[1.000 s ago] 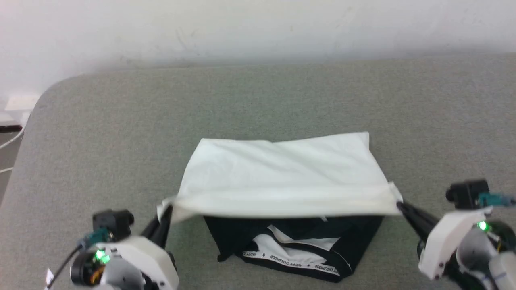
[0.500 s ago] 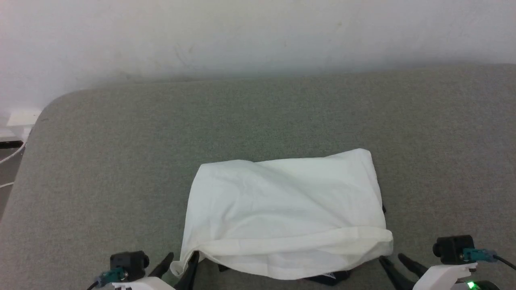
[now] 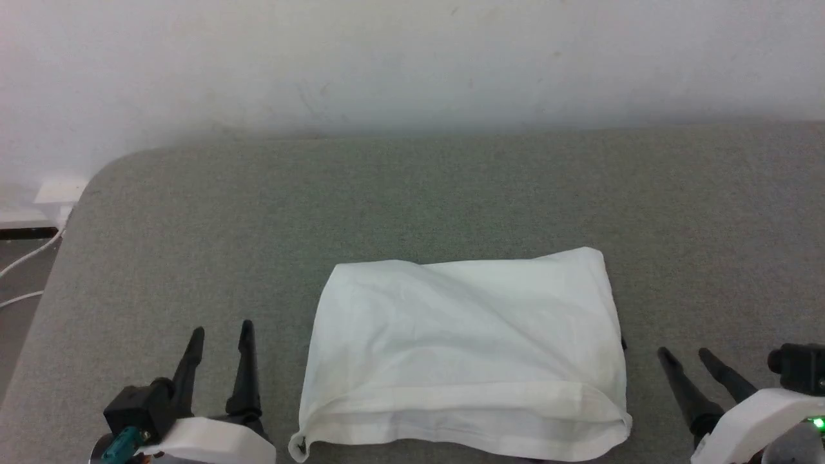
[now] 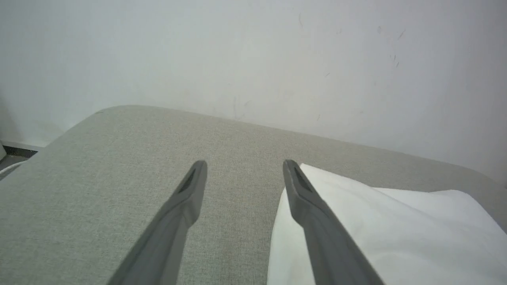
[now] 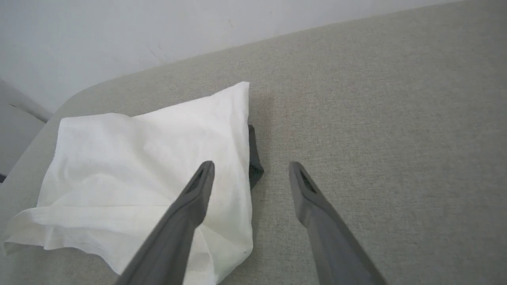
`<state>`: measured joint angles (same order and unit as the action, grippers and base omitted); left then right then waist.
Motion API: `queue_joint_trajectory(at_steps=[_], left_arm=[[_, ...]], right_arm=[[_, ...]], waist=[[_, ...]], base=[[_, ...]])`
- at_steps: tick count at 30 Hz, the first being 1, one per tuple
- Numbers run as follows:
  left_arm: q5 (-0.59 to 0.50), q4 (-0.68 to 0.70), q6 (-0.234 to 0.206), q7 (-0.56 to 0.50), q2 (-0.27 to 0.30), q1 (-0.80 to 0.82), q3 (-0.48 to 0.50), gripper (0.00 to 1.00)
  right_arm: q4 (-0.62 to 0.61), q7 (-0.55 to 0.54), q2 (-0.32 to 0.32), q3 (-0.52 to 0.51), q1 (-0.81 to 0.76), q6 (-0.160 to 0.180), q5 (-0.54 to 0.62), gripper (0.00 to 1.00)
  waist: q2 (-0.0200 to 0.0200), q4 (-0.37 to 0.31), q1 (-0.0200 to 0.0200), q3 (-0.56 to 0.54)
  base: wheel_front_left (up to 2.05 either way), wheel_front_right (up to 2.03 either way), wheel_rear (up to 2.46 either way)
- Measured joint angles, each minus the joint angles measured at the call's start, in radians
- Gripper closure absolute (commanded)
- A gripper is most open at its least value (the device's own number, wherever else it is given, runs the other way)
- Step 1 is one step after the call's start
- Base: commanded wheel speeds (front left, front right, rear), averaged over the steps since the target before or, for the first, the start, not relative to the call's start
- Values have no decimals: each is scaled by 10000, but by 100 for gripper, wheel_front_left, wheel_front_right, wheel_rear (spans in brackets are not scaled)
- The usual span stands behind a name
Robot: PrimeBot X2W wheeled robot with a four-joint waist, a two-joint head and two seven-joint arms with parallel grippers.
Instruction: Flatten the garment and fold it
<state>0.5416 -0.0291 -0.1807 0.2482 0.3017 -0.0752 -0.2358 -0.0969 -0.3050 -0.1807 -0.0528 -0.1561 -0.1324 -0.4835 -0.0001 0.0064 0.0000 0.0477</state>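
Folded white garment lies as a rough rectangle near the front edge of a grey fabric-covered bench, approx. midway btwn its left & right edges. A hemmed band runs along the side nearest the robot, and the top surface is softly creased. A thin black sliver of cloth pokes out from under the garment's right side.

The left gripper sits near the front edge, just left of the garment's near-left corner, with its jaws spread wide & nothing btwn them. The right gripper sits opposite, just right of the near-right corner, jaws likewise spread & empty. In the head view both are apart from the cloth.

Behind the bench's far edge is a plain white wall. Pale cables trail on the floor past the rounded far-left corner.
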Motion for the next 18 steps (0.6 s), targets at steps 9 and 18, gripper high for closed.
queue_joint_trajectory(at_steps=[9, 18], left_arm=[[-1367, 871, -234, 88, -245, 114, 788, 0], [-1933, 965, 403, 88, -499, 114, 1020, 0]], right_arm=[[2132, -2021, -376, -587, 1451, 8, -199, 0], [4240, -3239, -270, 165, 2996, 8, -431, 0]], waist=[[0, 597, 0, -93], [0, 1144, 1, 226]], base=[[0, 0, 0], [0, 0, 0]])
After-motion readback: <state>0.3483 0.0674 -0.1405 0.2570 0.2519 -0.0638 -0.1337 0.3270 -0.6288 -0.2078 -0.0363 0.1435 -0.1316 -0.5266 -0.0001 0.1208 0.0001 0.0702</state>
